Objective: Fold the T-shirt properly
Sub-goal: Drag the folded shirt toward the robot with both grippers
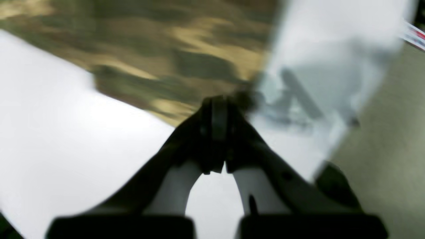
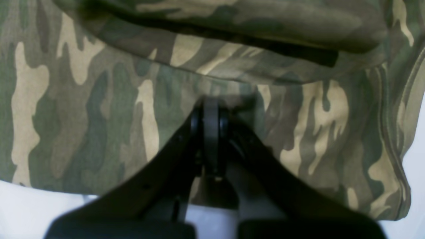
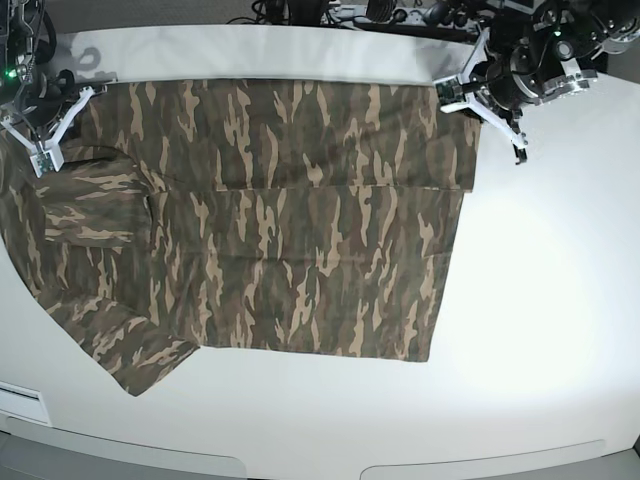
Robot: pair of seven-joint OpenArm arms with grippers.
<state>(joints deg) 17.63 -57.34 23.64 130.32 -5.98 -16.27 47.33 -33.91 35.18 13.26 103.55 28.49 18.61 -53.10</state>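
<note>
The camouflage T-shirt lies spread on the white table, with its far part folded down over the body. My right gripper is at the shirt's left end. In the right wrist view it is shut, its tips well above the cloth just below a folded layer, with no cloth visible between them. My left gripper is by the shirt's far right corner. In the blurred left wrist view it is shut at the edge of the shirt, with nothing visible in it.
Cables and equipment lie past the table's far edge. A white strip lies at the table's front left. In the left wrist view, the table corner and the floor show at the right.
</note>
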